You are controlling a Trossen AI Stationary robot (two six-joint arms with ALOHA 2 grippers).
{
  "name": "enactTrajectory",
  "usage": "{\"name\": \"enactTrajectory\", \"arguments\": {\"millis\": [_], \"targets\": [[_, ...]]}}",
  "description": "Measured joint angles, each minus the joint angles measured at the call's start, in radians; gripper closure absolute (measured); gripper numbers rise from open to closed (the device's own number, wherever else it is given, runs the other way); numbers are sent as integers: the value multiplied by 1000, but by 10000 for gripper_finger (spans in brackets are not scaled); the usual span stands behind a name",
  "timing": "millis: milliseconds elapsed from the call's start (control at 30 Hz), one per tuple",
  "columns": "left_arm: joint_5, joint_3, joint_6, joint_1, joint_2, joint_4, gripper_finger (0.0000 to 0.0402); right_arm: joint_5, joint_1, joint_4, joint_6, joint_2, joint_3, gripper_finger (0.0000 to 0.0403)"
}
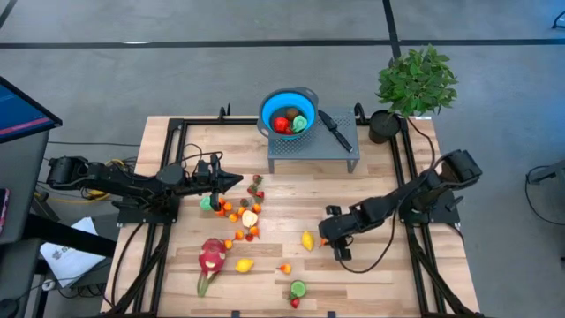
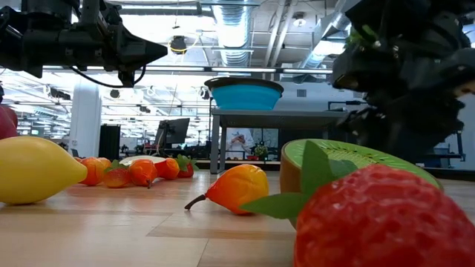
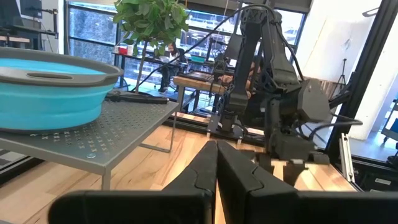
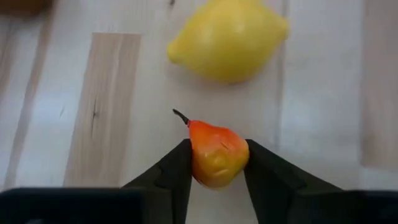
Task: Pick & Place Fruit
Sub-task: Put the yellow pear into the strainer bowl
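Orange-red toy pear with a dark stem (image 4: 214, 160) sits pinched between the right gripper's (image 4: 216, 169) two dark fingers, low over the pale wooden tabletop (image 4: 112, 112); a yellow toy lemon (image 4: 227, 38) lies just ahead. Advice: confirm a centred squeeze, then lift straight up. Left gripper (image 3: 216, 169) hangs raised, fingers pressed together.

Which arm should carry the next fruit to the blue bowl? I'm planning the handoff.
The right. Its end effector already has its fingers around the small orange pear beside the lemon. The left end effector hangs shut and empty above the fruit pile, so it would have to start from scratch.
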Motion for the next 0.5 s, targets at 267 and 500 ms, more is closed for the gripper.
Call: {"name": "enactTrajectory", "arguments": {"millis": [267, 500], "targets": [[0, 0, 0, 0, 0, 0, 401, 10, 1, -29, 73, -107, 0, 301], [0, 0, 0, 0, 0, 0, 401, 16, -13, -23, 147, -201, 0, 301]]}}
